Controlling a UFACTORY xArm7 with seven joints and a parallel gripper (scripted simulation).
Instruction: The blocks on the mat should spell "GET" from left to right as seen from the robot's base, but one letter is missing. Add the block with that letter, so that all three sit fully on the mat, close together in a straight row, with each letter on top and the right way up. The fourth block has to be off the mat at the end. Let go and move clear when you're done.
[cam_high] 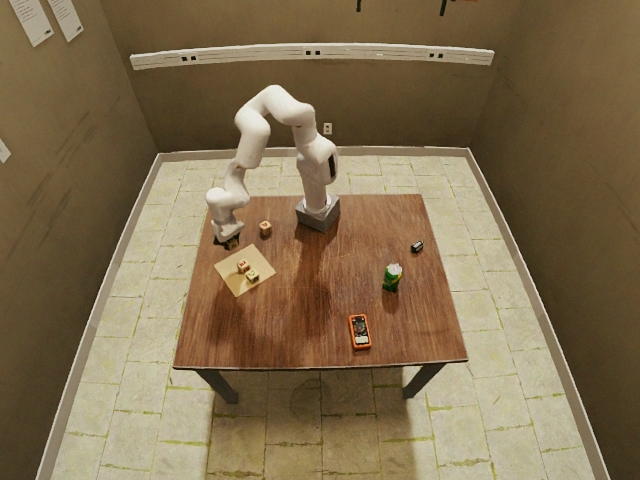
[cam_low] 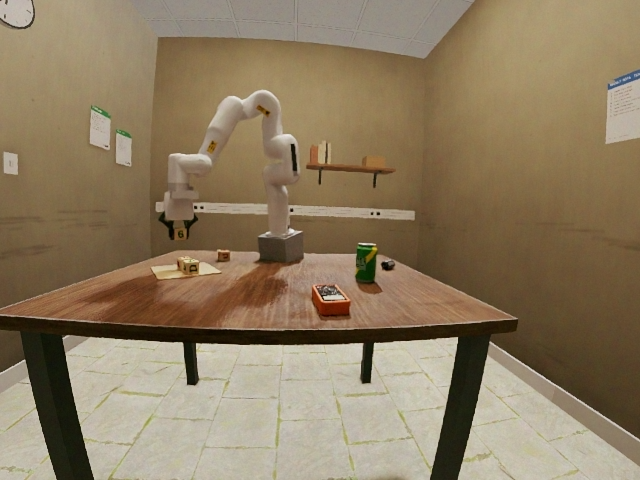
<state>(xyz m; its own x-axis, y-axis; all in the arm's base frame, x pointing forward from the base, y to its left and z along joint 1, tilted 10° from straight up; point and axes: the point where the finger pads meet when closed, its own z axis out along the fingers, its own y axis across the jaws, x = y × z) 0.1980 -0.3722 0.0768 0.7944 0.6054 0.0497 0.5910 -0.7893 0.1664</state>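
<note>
Two blocks already sit on the tan mat, just below and in front of the hand as the exterior view shows it, and they lie close together in a short diagonal row, which leaves room at one end for the third letter. Clenched between the dark fingers is a yellow block, the task's missing piece by my judgement; it hangs well above the counter near the mat's far corner, carried high probably so that it passes over the seated pair without knocking them. Its visible side face shows a mark like a G or a 6, too small to read surely, and I cannot tell which face points up. One more block rests on the bare wood beside the hand, toward the arm's grey base, off the mat as the task wants for the spare. Lowering will call for lining up with the row.
</note>
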